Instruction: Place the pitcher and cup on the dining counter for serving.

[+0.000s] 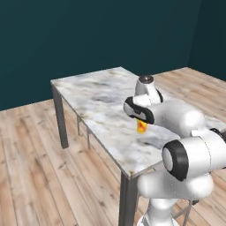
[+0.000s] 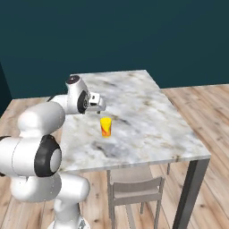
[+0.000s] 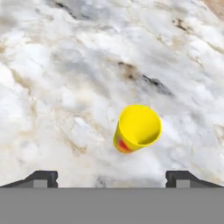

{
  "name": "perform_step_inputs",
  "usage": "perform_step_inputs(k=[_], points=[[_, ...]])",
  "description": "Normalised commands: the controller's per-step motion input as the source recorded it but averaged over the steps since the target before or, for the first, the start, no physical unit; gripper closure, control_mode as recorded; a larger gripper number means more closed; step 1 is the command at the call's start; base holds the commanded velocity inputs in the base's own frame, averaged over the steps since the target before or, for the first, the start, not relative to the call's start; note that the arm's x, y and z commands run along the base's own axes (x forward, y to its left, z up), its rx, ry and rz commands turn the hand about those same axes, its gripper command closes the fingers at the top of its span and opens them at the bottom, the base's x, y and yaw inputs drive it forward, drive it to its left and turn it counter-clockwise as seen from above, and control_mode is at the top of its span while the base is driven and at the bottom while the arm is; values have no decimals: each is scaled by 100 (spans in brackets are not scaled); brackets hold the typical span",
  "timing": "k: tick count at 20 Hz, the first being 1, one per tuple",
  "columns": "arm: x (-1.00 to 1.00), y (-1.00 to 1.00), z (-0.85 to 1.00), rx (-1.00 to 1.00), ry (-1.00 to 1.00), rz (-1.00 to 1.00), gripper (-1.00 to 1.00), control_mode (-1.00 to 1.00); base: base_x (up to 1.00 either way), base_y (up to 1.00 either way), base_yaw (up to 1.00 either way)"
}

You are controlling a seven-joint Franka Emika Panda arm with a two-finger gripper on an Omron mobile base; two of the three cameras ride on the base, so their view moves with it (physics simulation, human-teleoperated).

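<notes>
The cup (image 2: pixel 106 126), a small yellow tumbler with a red-orange mark, stands upright on the dining counter (image 2: pixel 147 116), a veined marble top on dark legs. My gripper (image 2: pixel 99 109) hangs just above and slightly in front of the cup, open and apart from it. In the hand view the cup (image 3: pixel 137 128) sits a little right of centre on the marble (image 3: pixel 65 87), and my gripper (image 3: pixel 112 177) has its fingertips (image 3: pixel 43 177) spread wide with nothing between them. From the left base view the cup (image 1: pixel 141 127) peeks out below my wrist. The pitcher is out of view.
A pale chair (image 2: pixel 134 188) is tucked under the counter's near edge. The marble top (image 1: pixel 97 95) stretches away bare on the far side of the cup. Wooden floor (image 1: pixel 31 167) surrounds the counter, with a dark teal wall behind.
</notes>
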Motion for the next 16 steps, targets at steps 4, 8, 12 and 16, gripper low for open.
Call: perform_step_inputs(k=[4, 8, 12, 16], points=[[-100, 22, 83, 4, 0, 0, -100, -100, 0, 0, 0], [-100, 6, 83, 5, 0, 0, -100, -100, 0, 0, 0], [-100, 0, 77, 3, 0, 0, -100, -100, 0, 0, 0], [-84, 0, 20, 0, -9, 0, -100, -100, 0, 0, 0]])
